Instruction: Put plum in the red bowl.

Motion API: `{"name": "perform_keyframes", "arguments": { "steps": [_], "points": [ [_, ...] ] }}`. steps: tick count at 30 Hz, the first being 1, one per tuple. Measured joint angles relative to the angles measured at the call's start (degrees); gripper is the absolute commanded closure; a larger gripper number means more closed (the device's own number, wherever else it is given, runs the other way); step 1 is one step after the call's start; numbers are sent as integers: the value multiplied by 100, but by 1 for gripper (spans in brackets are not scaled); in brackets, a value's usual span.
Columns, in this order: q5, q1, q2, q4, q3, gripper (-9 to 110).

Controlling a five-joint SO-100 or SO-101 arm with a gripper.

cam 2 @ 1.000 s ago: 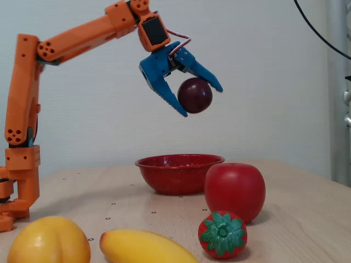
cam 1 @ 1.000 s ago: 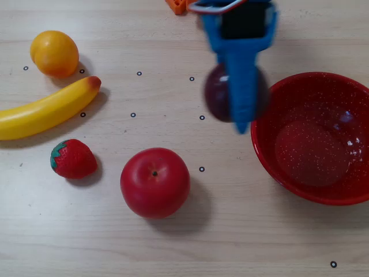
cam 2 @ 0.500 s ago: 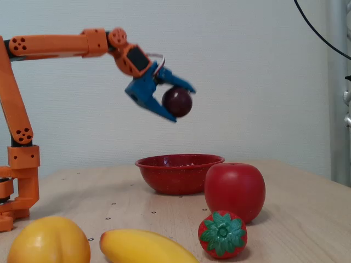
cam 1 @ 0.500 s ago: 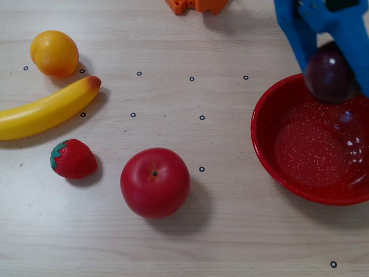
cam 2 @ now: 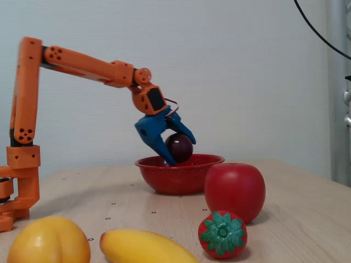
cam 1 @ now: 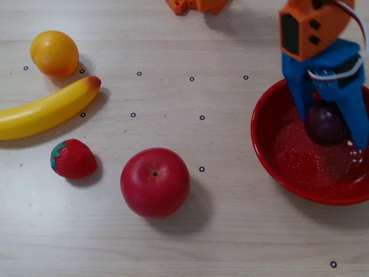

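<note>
Since half a second ago the arm has swung down from well above the red bowl, bringing the plum from high in the air to the level of the rim in the fixed view, and in the overhead view the plum now sits over the bowl's inside rather than over its far edge. The blue hand is closed on the plum, one finger on each side of it. In the overhead view the fingers cover the plum's flanks, the bowl's right side is cut off by the picture's edge, and the blue hand's body hides part of the far rim. In the fixed view the bowl's wall hides whether the plum touches the bottom (it looks to sit at about rim height). The plum is round, so no long axis or pointing can be read from it. The hand points steeply down into the bowl, with the forearm sloping down toward it from the tall upright link at the left. The apple, strawberry, banana and orange fruit lie apart on the tabletop.
</note>
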Motion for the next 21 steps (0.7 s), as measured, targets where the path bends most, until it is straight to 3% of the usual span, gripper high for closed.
{"name": "perform_keyframes", "arguments": {
  "steps": [4,10,13,18,21],
  "points": [
    [0,9,-642,422,-677,98],
    [0,0,-1090,791,-1063,69],
    [0,9,-1090,791,-1099,61],
    [0,0,-1090,949,-1178,58],
    [0,-26,-1081,1037,-1230,63]
  ]
}}
